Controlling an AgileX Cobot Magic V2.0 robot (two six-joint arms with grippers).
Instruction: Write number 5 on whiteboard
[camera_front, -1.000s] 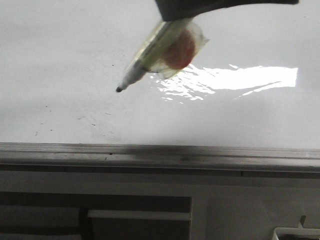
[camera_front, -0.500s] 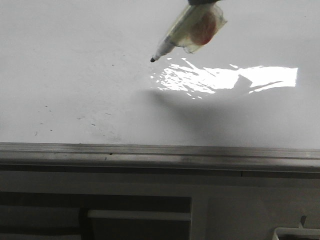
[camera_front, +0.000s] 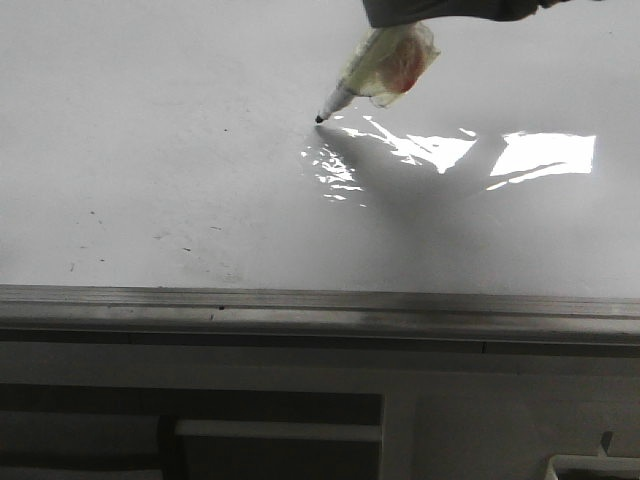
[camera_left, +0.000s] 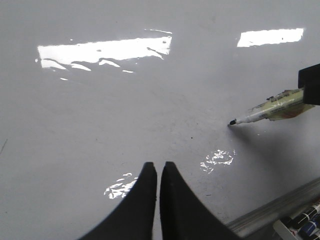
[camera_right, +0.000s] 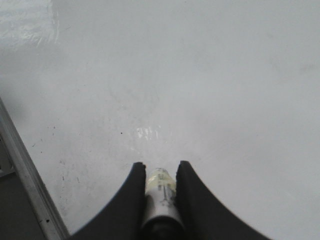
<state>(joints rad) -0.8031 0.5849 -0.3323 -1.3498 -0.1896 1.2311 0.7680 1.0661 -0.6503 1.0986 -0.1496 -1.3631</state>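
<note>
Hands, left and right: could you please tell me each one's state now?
Left hand: shut, holding nothing.
Right hand: shut on the tape-wrapped white marker pen.

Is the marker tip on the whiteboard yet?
Cannot tell. In the left wrist view the marker tip sits right at the whiteboard with its shadow converging, but no view plainly shows contact or a gap.

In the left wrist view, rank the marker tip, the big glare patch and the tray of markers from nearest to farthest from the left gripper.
Measured from the left gripper:
1. Marker tip, off to one side, at the whiteboard surface.
2. Big glare patch, farther out across the board.
3. Tray of markers, past the frame rail, at the view's corner.
</note>
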